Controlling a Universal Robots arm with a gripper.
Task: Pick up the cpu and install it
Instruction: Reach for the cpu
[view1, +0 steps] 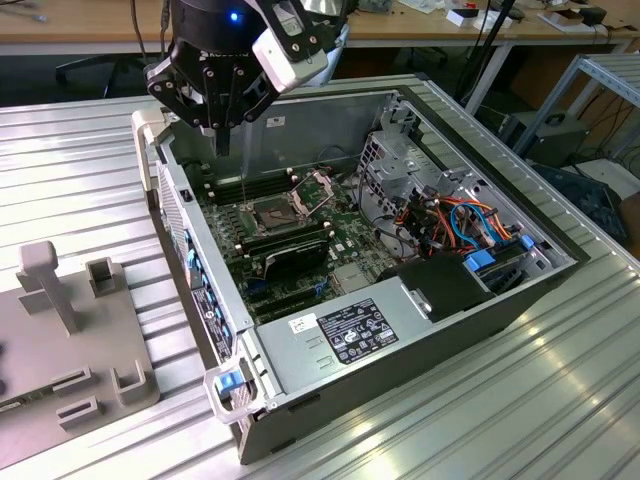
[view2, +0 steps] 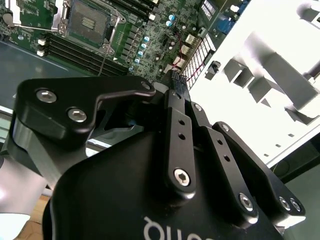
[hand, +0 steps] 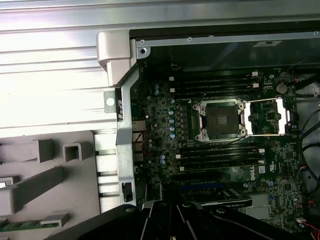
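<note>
Ribbed aluminium table (view1: 90, 140) carried an opened computer case (view1: 420, 390), with a grey fixture tray (view1: 60, 330) at the exterior view's left.

Exterior view: gripper (view1: 222, 135) hung over the case's far corner on the exterior view's left, above the motherboard (view1: 300, 250) and short of the socket (view1: 285, 212). Claw looked pressed together, with nothing identifiable in it.

Second wrist view: black linkage (view2: 177, 145) blocked most of the board. Socket (view2: 89, 22) lay beyond it, contacts bare.

First wrist view: socket (hand: 220, 120) open, load frame (hand: 267, 116) swung aside, memory slots (hand: 215, 85) on either side.

Cpu location could not be told. Judgement: nothing in hand, install not done. The next move calls for a confirmed cpu position and clearance from the case wall. Tray was cut off at the picture edges; the claw pinched nothing.
</note>
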